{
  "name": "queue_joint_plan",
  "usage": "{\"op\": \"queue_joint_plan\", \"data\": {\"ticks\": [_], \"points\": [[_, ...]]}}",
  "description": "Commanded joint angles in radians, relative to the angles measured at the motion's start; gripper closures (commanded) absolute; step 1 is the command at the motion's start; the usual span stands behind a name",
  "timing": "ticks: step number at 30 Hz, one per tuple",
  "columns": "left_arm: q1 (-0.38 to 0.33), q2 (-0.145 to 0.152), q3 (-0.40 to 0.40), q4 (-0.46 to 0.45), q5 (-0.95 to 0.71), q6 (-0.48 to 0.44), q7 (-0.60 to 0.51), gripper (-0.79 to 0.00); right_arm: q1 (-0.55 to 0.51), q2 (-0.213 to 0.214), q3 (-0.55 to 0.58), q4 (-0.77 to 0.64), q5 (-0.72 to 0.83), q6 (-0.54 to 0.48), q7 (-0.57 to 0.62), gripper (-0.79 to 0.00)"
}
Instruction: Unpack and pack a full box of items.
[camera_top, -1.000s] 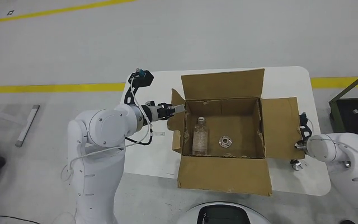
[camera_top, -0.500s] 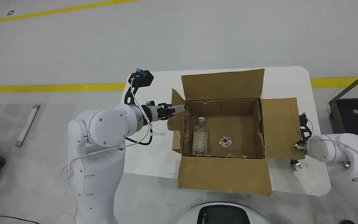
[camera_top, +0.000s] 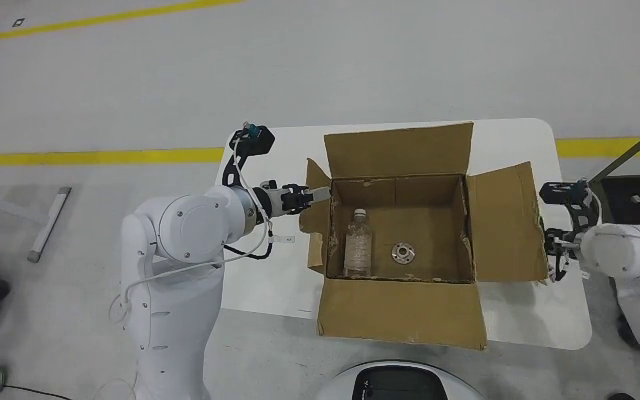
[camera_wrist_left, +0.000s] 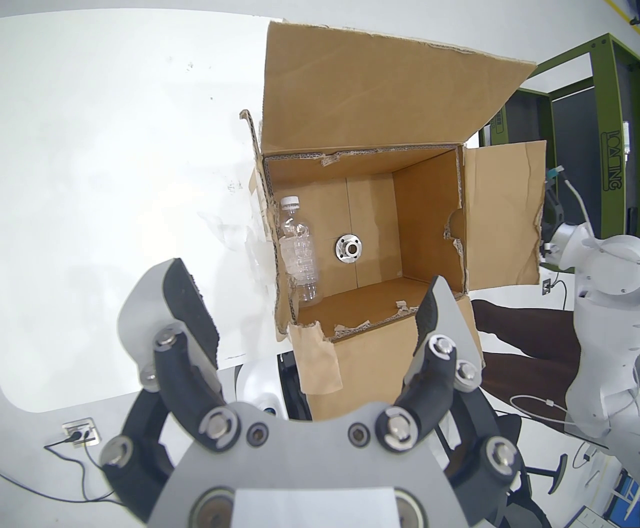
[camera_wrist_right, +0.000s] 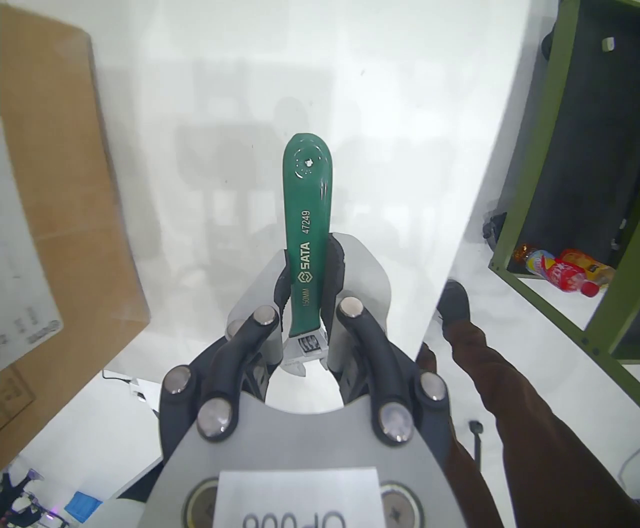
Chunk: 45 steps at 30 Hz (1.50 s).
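Spotted a green wrench (camera_wrist_right: 306, 220) pinched outside the open cardboard box (camera_top: 400, 310).
Found the right gripper (camera_wrist_right: 310, 267) clamped tight on its handle, over the white table (camera_top: 270, 285) just past the box's right flap. Saw the left gripper (camera_wrist_left: 306, 282) by the box's left side, fingers spread wide. Noticed a clear bottle (camera_top: 357, 243) lying inside along the left wall, with a round metal fitting (camera_top: 402, 252) beside it.

Grey floor (camera_top: 300, 60), yellow lines (camera_top: 100, 157), green rack (camera_wrist_right: 527, 165) beside white table (camera_top: 510, 140).
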Motion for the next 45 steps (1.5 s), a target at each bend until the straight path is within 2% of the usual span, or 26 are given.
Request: {"op": "queue_joint_plan", "data": {"ticks": [1, 6, 10, 14, 18, 22, 27, 36, 42, 45], "points": [[0.000, 0.000, 0.000, 0.000, 0.000, 0.000, 0.000, -0.785, 0.002, 0.004, 0.081, -0.032, 0.049, 0.012, 0.007, 0.000], [0.000, 0.000, 0.000, 0.000, 0.000, 0.000, 0.000, -0.785, 0.017, 0.011, 0.292, -0.144, 0.219, 0.026, -0.017, 0.000], [0.000, 0.000, 0.000, 0.000, 0.000, 0.000, 0.000, -0.785, 0.041, 0.012, 0.399, -0.240, 0.400, 0.020, -0.022, 0.000], [0.000, 0.000, 0.000, 0.000, 0.000, 0.000, 0.000, -0.785, 0.066, 0.018, 0.425, -0.304, 0.512, -0.020, -0.004, 0.000], [0.000, 0.000, 0.000, 0.000, 0.000, 0.000, 0.000, -0.785, 0.109, 0.026, 0.389, -0.323, 0.638, -0.033, 0.024, 0.000], [0.000, 0.000, 0.000, 0.000, 0.000, 0.000, 0.000, -0.785, 0.154, 0.031, 0.290, -0.307, 0.715, -0.008, 0.013, 0.000], [0.000, 0.000, 0.000, 0.000, 0.000, 0.000, 0.000, -0.785, 0.223, 0.032, 0.102, -0.262, 0.746, 0.003, -0.024, 0.000], [0.000, 0.000, 0.000, 0.000, 0.000, 0.000, 0.000, -0.785, 0.336, 0.010, -0.319, -0.093, 0.615, 0.078, -0.088, 0.000], [0.000, 0.000, 0.000, 0.000, 0.000, 0.000, 0.000, -0.785, 0.438, -0.024, -0.553, 0.021, 0.487, 0.222, -0.133, 0.000], [0.000, 0.000, 0.000, 0.000, 0.000, 0.000, 0.000, -0.785, 0.490, -0.047, -0.641, 0.059, 0.482, 0.284, -0.148, 0.000]]}}
